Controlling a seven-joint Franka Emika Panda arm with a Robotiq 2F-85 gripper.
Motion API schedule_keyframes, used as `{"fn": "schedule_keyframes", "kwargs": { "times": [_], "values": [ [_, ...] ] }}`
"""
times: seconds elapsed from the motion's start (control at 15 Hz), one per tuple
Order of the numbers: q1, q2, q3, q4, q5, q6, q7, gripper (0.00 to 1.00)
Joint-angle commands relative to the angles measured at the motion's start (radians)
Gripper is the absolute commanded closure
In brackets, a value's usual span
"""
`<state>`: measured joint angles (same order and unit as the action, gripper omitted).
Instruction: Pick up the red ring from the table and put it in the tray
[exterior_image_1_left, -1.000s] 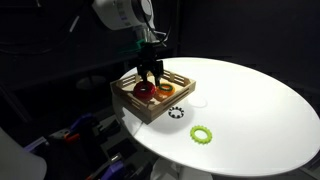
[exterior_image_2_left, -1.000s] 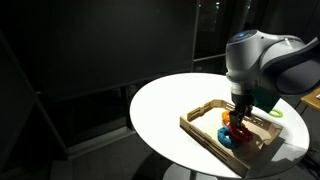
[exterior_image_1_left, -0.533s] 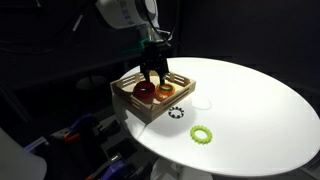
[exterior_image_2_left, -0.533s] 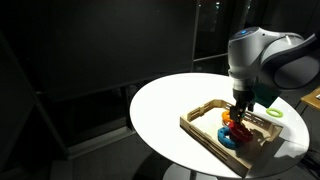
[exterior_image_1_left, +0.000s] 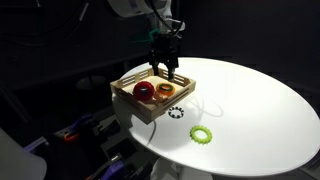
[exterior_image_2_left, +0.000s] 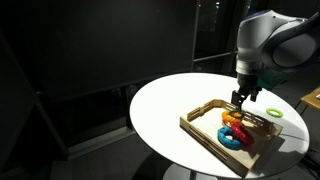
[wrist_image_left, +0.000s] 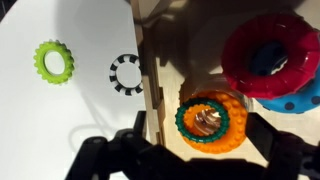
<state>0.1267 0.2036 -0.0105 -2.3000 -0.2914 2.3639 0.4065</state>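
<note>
The red ring (exterior_image_1_left: 146, 90) lies inside the light-wood tray (exterior_image_1_left: 124, 86) near the edge of the white round table (exterior_image_1_left: 250, 100). In the wrist view the red ring (wrist_image_left: 268, 55) rests partly on a blue ring (wrist_image_left: 297, 97), inside the tray wall (wrist_image_left: 155, 70). My gripper (exterior_image_1_left: 165, 68) hangs open and empty above the tray, clear of the rings. It also shows in an exterior view (exterior_image_2_left: 241, 97) and in the wrist view (wrist_image_left: 215, 160), with its dark fingers on either side of an orange ring (wrist_image_left: 207, 120).
The orange ring (exterior_image_1_left: 165, 92) has a dark green ring on top of it. A thin green toothed ring (exterior_image_1_left: 202, 134) and a small black-and-white ring (exterior_image_1_left: 176, 112) lie on the table outside the tray. They also show in the wrist view (wrist_image_left: 54, 62) (wrist_image_left: 126, 72).
My gripper has risen from down in the tray to above it. The red ring stays behind in the tray, no longer between the fingers.
</note>
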Motion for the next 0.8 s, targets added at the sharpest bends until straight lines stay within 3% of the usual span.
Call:
{"fn": "schedule_keyframes", "kwargs": {
  "times": [0.0, 0.33, 0.73],
  "values": [
    [-0.042, -0.053, 0.019, -0.011, 0.134, 0.004, -0.123, 0.00],
    [-0.068, -0.107, 0.023, -0.006, 0.278, -0.036, -0.263, 0.00],
    [-0.089, -0.170, 0.013, 0.009, 0.336, -0.138, -0.338, 0.00]
  ]
}}
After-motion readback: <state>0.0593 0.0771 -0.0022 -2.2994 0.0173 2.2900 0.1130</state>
